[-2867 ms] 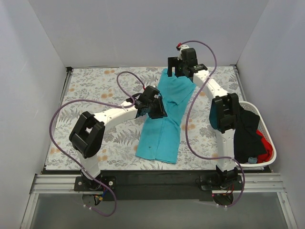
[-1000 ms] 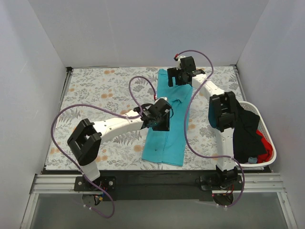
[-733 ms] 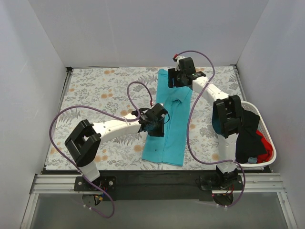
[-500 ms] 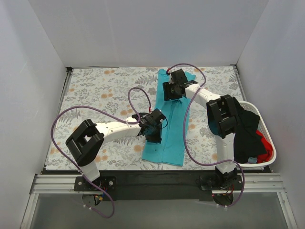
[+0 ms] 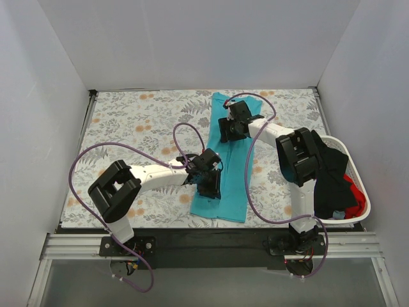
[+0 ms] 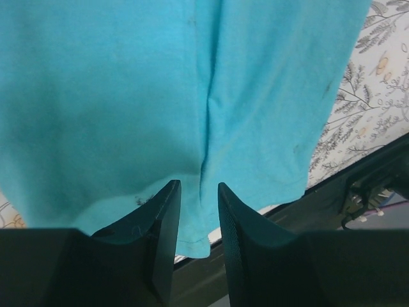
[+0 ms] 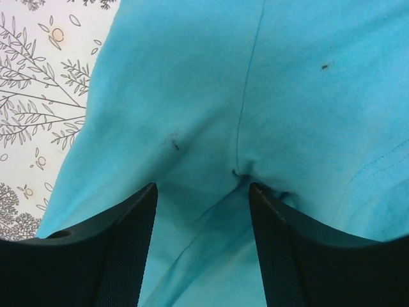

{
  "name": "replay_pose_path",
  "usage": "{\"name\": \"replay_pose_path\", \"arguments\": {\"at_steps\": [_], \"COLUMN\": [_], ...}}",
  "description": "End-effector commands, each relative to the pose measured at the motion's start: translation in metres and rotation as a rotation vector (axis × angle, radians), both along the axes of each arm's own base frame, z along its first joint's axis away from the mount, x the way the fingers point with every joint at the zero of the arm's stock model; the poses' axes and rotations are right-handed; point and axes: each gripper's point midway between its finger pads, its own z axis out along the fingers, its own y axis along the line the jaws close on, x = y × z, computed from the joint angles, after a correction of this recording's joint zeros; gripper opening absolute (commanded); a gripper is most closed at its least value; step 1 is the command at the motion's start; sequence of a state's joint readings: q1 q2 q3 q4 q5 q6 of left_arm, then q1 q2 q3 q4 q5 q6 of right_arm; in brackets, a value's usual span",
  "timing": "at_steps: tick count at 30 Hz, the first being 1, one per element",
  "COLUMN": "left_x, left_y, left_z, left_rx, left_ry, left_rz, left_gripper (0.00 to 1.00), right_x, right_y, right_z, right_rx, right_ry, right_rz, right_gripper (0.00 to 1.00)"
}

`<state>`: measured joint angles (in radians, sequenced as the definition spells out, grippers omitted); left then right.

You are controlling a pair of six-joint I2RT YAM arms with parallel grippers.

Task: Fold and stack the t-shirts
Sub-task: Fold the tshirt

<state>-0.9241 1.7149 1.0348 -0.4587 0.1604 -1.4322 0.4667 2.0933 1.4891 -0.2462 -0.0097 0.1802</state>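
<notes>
Left end effector (image 6: 198,187) narrow over teal t-shirt (image 6: 115,83) crease, grip unclear; right end effector (image 7: 202,189) wide over same shirt.

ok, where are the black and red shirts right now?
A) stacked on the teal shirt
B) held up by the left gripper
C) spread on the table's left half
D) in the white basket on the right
D: the black shirt and red shirt sit bunched in the white basket at the right edge, apart from the teal shirt.
</notes>
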Motion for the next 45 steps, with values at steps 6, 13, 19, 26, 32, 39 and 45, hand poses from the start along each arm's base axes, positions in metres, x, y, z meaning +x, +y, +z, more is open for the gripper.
{"name": "replay_pose_path", "arguments": {"at_steps": [6, 13, 19, 26, 32, 39, 45], "left_x": [0.010, 0.064, 0.152, 0.255, 0.319, 0.355, 0.361], "left_y": [-0.014, 0.023, 0.046, 0.039, 0.026, 0.024, 0.021], "left_z": [0.043, 0.074, 0.093, 0.094, 0.076, 0.009, -0.016], "left_rx": [-0.141, -0.173, -0.209, -0.280, -0.281, -0.191, -0.197], "left_ry": [-0.037, -0.128, -0.238, -0.377, -0.458, -0.422, -0.404], "left_rz": [0.001, 0.182, 0.324, 0.260, 0.155, 0.137, 0.127], "left_gripper": [0.31, 0.31, 0.30, 0.30, 0.43, 0.43, 0.24], "right_x": [0.003, 0.006, -0.001, -0.035, -0.073, -0.106, -0.131], "right_y": [0.000, -0.012, -0.024, -0.023, -0.028, -0.045, -0.047], "right_z": [0.057, 0.110, 0.092, 0.070, 0.065, 0.060, 0.062], "right_rx": [0.018, 0.052, 0.033, 0.059, 0.067, 0.060, 0.112], "right_ry": [-0.090, -0.191, -0.125, -0.033, -0.002, -0.011, 0.004], "right_rz": [-0.017, -0.098, -0.165, -0.145, -0.130, -0.142, -0.125], "right_gripper": [0.73, 0.71, 0.57, 0.53, 0.53, 0.53, 0.52]}}
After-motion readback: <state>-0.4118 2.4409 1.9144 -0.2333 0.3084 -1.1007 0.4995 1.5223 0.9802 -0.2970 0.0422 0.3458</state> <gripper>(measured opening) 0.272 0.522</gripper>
